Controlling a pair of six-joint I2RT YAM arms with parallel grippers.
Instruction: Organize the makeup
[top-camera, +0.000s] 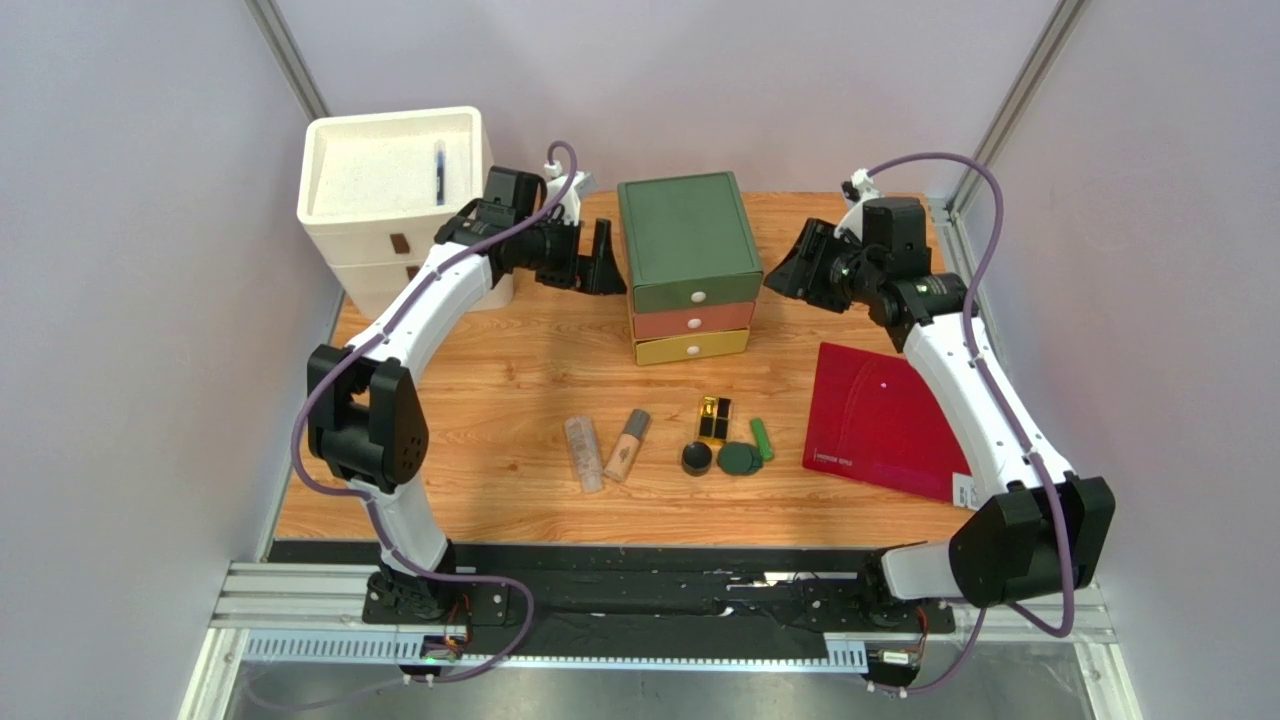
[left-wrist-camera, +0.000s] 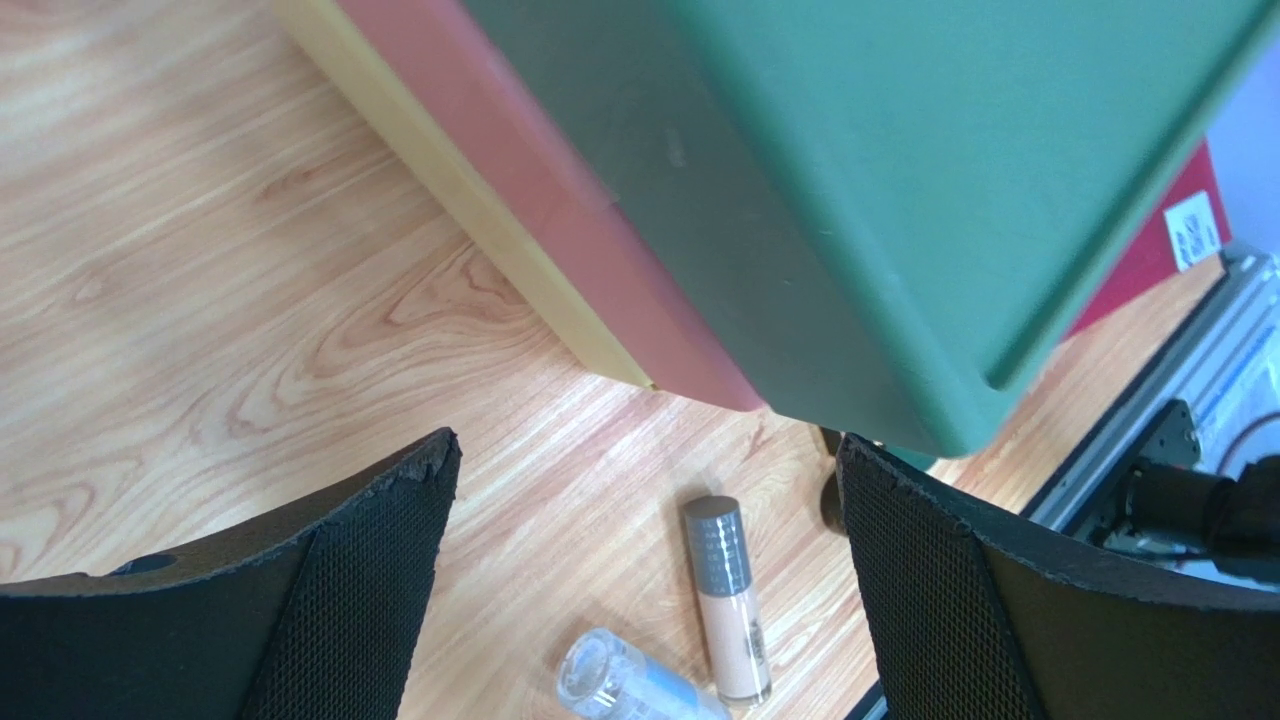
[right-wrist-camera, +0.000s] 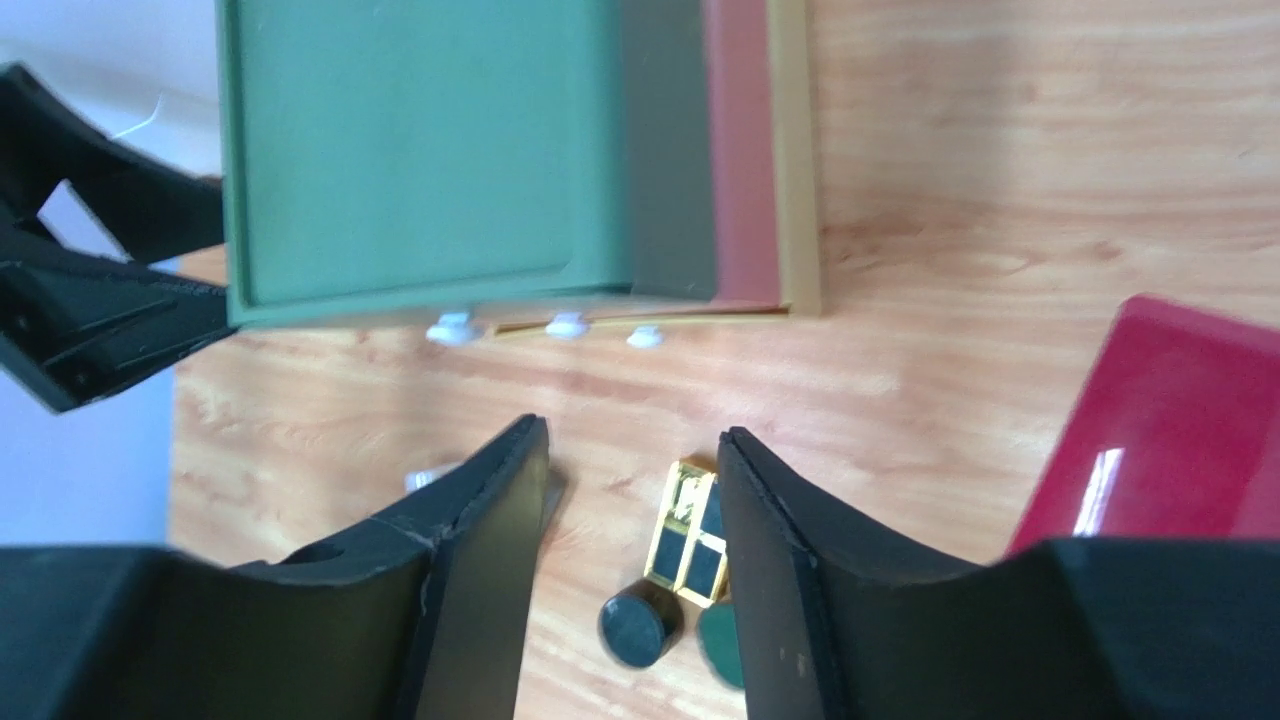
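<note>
Wood-grain tabletop (top-camera: 496, 405) between grey walls holds a job that I judge barely begun. All the makeup lies loose in a row just below centre frame in the top view: clear tube (top-camera: 580, 452), beige tube (top-camera: 628, 444), black-and-gold case (top-camera: 715, 416), round black jar (top-camera: 696, 459), dark green compact (top-camera: 738, 459) and bright green stick (top-camera: 763, 440). Above them the drawer unit (top-camera: 688, 240) looks closed, with none of its three drawers pulled out. The left gripper (top-camera: 598, 267), jaws wide apart, and the right gripper (top-camera: 787, 272), jaws partly apart, flank the unit, and both hold nothing.

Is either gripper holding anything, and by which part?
Nothing is held: the left gripper and right gripper are both open and empty, flanking the drawer unit.
</note>
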